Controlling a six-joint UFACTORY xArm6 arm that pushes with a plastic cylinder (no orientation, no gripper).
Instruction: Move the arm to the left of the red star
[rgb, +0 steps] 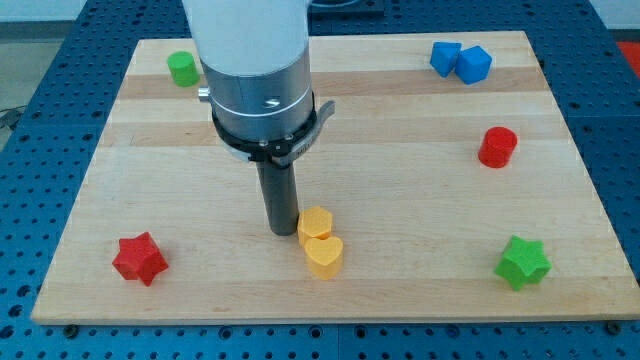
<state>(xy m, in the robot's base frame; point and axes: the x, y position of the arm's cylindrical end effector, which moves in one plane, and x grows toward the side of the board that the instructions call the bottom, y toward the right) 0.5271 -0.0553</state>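
Red star (139, 258) one; yellow blocks (319, 243) two.

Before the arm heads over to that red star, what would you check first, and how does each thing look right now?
1. Red star in view, near the board's bottom-left corner: ok.
2. My tip visible and on the board: ok. It sits well to the view's right of the star, so not yet at the goal.
3. Room to the view's left of the star for the tip: cannot tell for sure; only a narrow strip of wooden board shows there.
4. Path toward the star free of blocks: ok.
5. Two yellow blocks right beside the tip, on the view's right: ok if I move away to the view's left; whether they touch it, cannot tell.
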